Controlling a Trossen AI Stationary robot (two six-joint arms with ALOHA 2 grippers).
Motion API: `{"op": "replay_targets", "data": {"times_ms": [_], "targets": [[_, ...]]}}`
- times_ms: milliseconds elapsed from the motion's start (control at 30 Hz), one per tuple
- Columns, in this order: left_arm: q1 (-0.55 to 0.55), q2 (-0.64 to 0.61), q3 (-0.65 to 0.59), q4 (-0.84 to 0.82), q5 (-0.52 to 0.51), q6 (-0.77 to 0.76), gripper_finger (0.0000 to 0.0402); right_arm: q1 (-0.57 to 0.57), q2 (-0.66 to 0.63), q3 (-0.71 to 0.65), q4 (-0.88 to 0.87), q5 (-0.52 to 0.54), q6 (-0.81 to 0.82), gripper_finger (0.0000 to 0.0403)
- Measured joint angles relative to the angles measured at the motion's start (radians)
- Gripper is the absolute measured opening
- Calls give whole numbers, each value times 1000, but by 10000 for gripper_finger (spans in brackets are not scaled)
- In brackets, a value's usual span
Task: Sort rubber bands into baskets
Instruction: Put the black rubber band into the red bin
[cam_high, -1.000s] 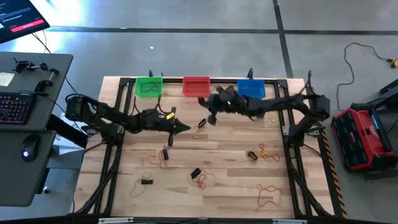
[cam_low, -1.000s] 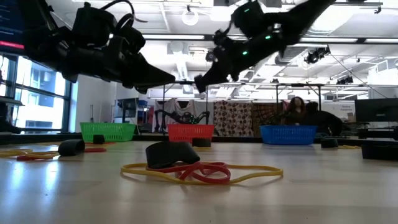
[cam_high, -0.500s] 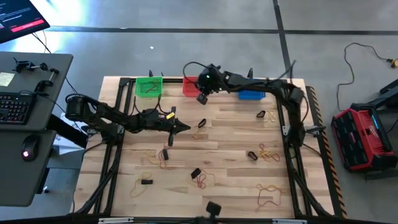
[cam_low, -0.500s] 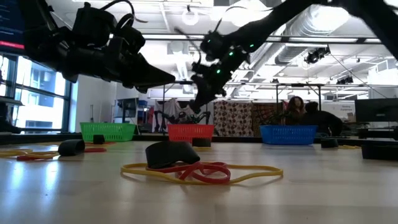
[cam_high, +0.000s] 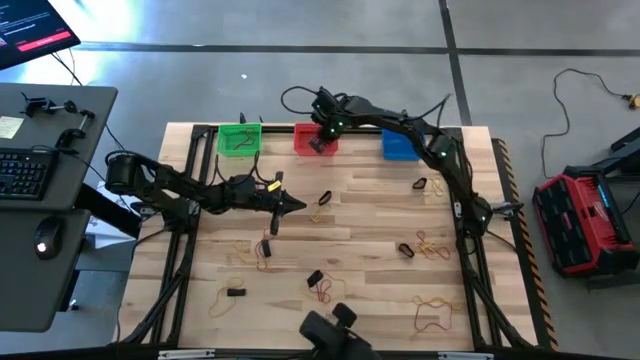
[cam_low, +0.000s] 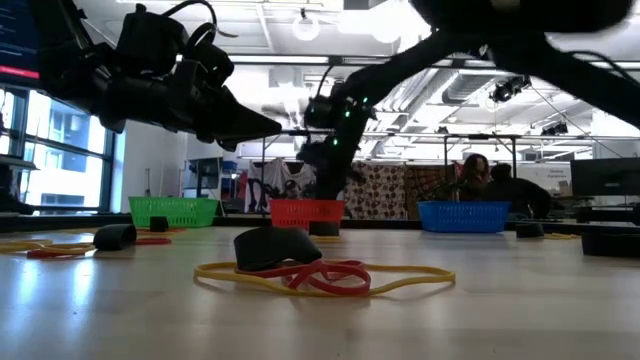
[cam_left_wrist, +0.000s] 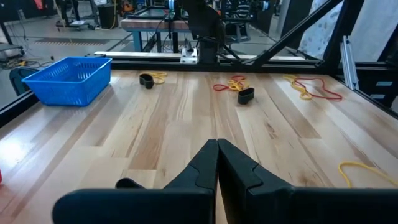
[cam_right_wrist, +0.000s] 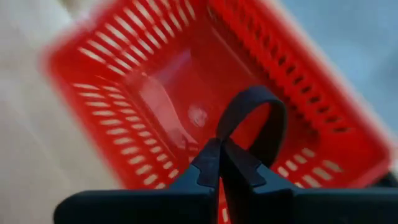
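Note:
My right gripper (cam_right_wrist: 222, 151) is shut on a black rubber band (cam_right_wrist: 273, 118) whose loop stands up from the closed fingertips. It hangs directly over the red basket (cam_right_wrist: 124, 93), as the high view also shows: right gripper (cam_high: 325, 133), red basket (cam_high: 303, 139). The green basket (cam_high: 239, 139) and blue basket (cam_high: 400, 146) flank it along the far edge. My left gripper (cam_high: 298, 206) hovers shut and empty over the table's middle. Loose rubber bands (cam_high: 320, 285) in tan, red and black lie scattered over the wood.
More bands lie at the right (cam_high: 430, 245) and front right (cam_high: 432, 315), with a black one (cam_high: 420, 184) near the blue basket. A dark object (cam_high: 335, 335) shows at the table's front edge. A desk with a keyboard (cam_high: 25, 170) stands to the left.
The right arm has moved back and down from in front of the red basket to above it, carrying the black band. The left arm has not moved.

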Motion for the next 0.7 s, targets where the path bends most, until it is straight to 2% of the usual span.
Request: {"op": "replay_targets", "data": {"times_ms": [233,700], "targets": [[0,0,0,0,0,0,0,-5,76,136,-77,-1,51,0],[-1,0,0,-1,-1,1,0,-24,88,124,-86,-7,73,0]]}}
